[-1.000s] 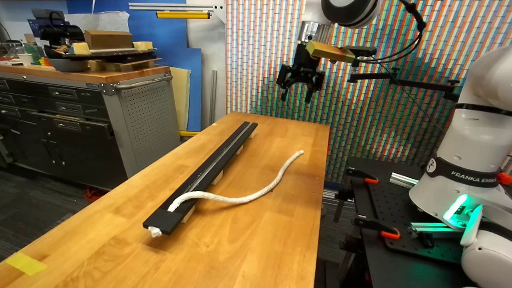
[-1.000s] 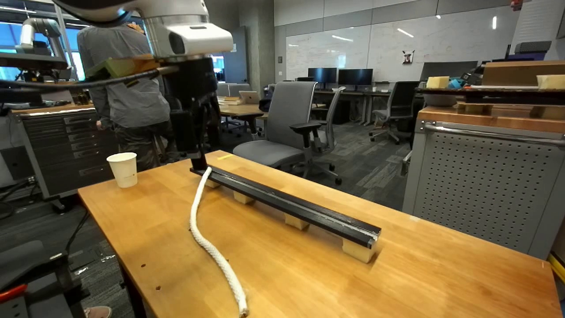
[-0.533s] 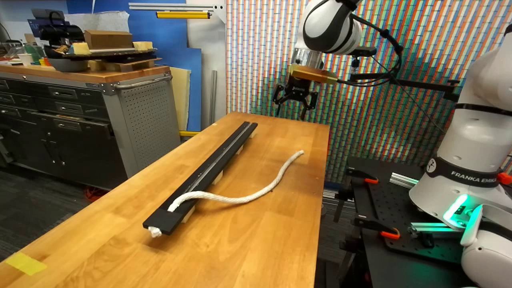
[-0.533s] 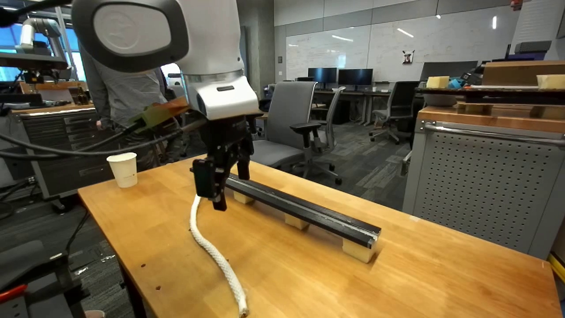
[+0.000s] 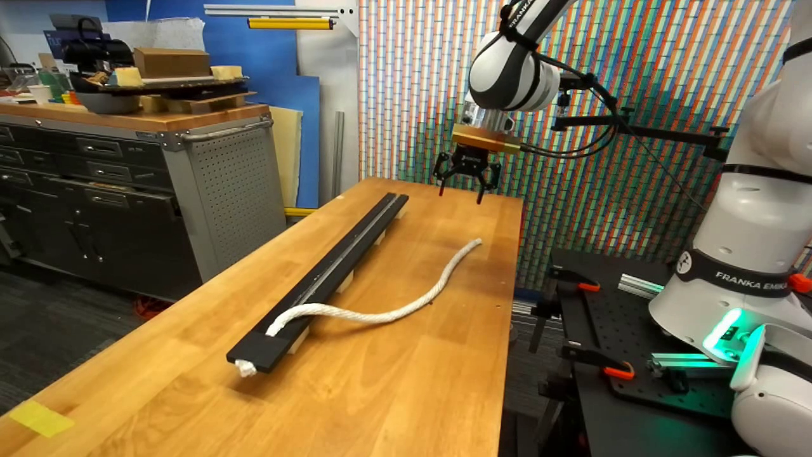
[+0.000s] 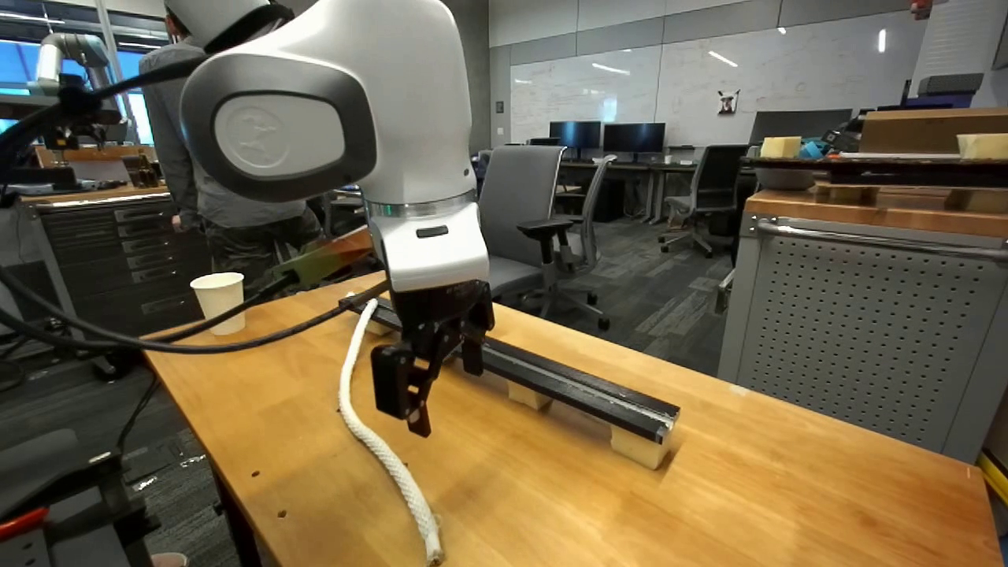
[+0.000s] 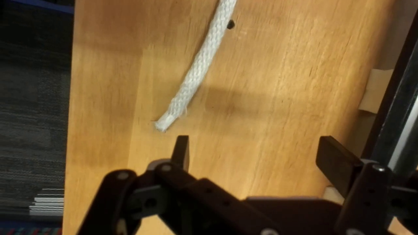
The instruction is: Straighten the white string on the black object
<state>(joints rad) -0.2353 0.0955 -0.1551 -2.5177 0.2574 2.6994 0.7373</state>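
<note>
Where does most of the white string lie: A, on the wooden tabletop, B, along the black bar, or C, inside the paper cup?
A: only one end of the white string rests on the black bar; the rest curves away over the wooden tabletop.

White arm (image 6: 421,102) with black cables (image 6: 197,349), FRANKA lettering (image 5: 736,279), black tool (image 7: 254,142).

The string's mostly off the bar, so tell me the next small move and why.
Probably shift the empty, open jaws over the end of the white string lying on the tabletop: it sits outside their gap, while the other end rests on the black bar.
</note>
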